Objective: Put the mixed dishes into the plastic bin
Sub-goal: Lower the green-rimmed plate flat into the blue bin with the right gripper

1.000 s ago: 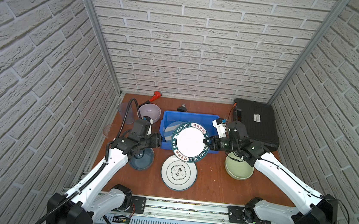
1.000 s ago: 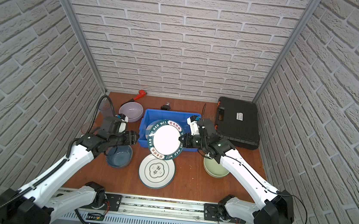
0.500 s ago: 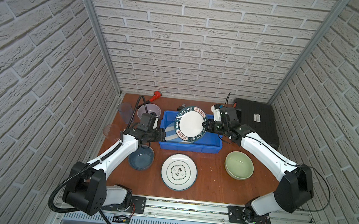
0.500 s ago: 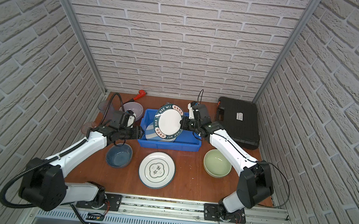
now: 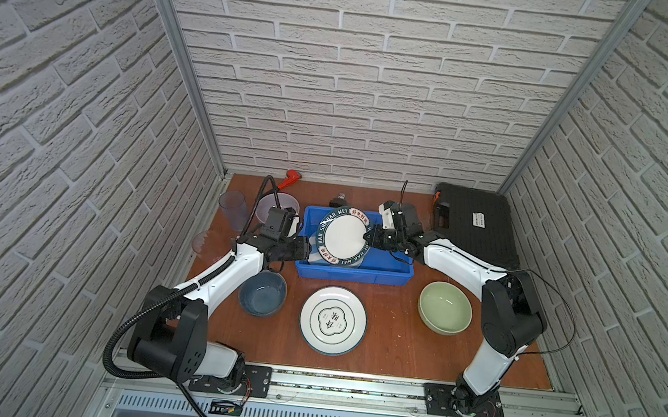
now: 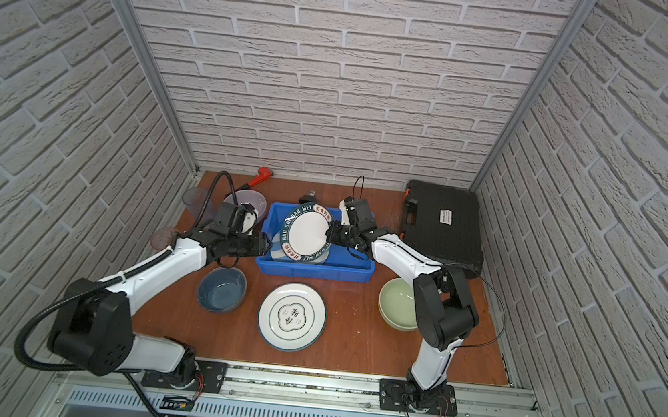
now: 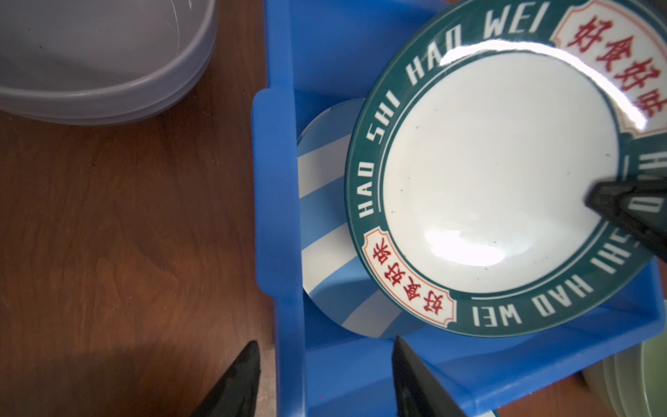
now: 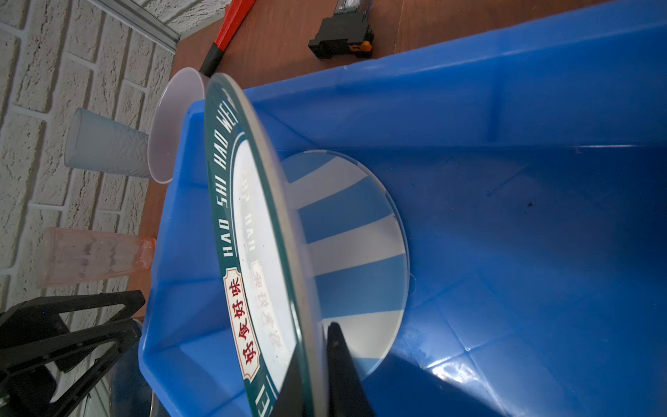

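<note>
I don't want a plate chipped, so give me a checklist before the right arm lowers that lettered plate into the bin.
1. Grip: right pincer shut on lettered plate by its rim: ok.
2. Plate over bin: ok.
3. Plate level: not ok, steeply tilted.
4. Landing spot: striped plate lies flat beneath: ok.
5. Bin held: not ok, left pincer open astride its wall.

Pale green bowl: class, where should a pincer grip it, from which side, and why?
Take the pale green bowl by its rim nearest the white emblem plate, from above, one finger inside, one outside: it sits upright, empty, likely too wide to span.
</note>
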`<state>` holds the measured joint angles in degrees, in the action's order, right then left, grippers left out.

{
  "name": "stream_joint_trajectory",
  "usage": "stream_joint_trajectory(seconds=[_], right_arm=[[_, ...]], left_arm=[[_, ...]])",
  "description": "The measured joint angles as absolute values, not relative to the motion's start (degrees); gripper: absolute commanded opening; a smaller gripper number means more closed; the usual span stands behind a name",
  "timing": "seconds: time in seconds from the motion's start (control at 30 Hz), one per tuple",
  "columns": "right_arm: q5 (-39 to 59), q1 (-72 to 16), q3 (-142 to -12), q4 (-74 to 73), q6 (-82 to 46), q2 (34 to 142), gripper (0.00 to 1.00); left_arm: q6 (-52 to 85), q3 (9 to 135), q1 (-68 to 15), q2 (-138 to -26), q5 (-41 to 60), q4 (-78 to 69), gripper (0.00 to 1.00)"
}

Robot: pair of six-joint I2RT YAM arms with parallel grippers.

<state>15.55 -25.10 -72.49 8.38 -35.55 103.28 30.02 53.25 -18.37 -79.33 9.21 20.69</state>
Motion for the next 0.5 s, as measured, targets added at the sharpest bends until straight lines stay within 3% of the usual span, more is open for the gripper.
stream_joint_trajectory(seconds=[0.5], right_arm=[[18.41, -25.12, -72.49, 4.43, -38.28, 109.45, 0.08]], left_arm=[[30.11, 53.25, -18.37, -80.38, 9.98, 20.10, 0.58]])
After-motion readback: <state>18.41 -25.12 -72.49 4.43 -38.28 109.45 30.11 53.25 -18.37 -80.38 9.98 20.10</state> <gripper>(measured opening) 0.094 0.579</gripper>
